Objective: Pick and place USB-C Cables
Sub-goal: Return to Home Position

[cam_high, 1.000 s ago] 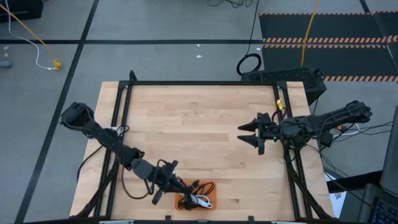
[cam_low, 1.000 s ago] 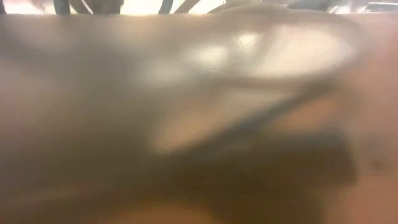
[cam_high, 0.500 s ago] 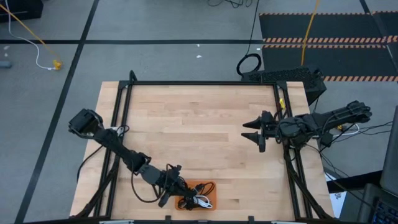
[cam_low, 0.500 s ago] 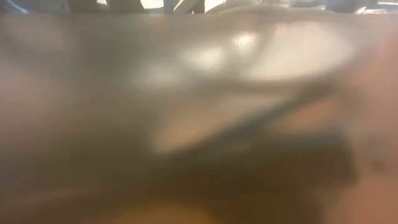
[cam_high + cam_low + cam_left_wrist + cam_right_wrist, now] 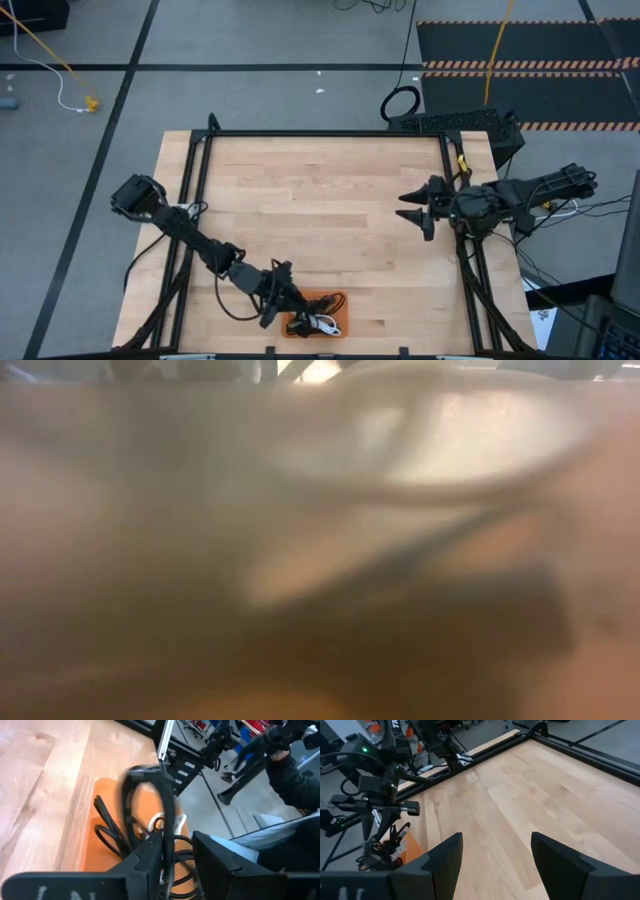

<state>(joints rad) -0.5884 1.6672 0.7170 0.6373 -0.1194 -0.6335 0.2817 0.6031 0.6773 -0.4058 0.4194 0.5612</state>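
An orange tray sits at the table's near edge and holds black USB-C cables and a white one. My left gripper is at the tray's left end, releasing another black USB-C cable, whose loop stands over the tray. My right gripper hangs open over the wood near the table's right edge, far from the tray. In the low view, blurred shapes close to the lens hide everything. My left gripper is releasing the black cable's coil from between its two fingers, at the strand lying against one of them. The loop reaches out past the fingertips above the tray, lifted off it. How many strands are between the fingers, I cannot tell.
Black frame rails run around the wooden top. Beyond the far edge, a large black cable ring and a yellow cord lie on the floor, and a black box stands there. A person's dark sleeve shows past the table.
My left gripper has moved toward the table's right and near edges, up to the orange tray's left end, carrying the black cable over the tray. My right gripper has drawn back a little toward the table's right edge.
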